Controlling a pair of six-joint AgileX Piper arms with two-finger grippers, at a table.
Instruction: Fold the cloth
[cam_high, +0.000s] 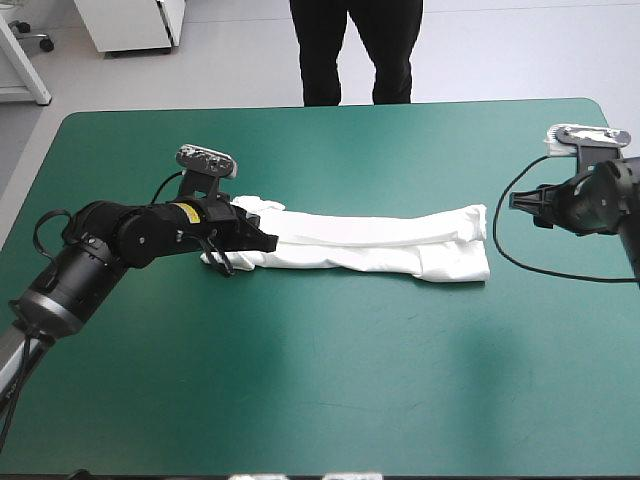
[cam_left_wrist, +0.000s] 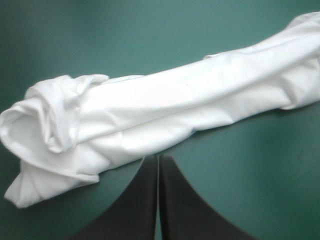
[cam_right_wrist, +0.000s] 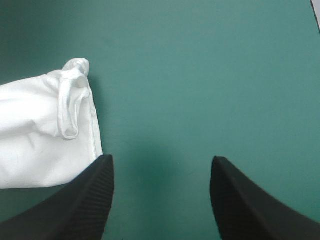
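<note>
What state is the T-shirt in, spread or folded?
Folded: the T-shirt lies as a long narrow strip on the teal-green cover; the left wrist view shows stacked layers at its end.

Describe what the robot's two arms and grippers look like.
Both arms are black. The left arm is built of thick rounded segments, with a small yellow label near the wrist. The right arm shows only its bulky black end. The left gripper and right gripper each have two broad black fins tapering to points; the right one's fingers are finely ribbed.
</note>
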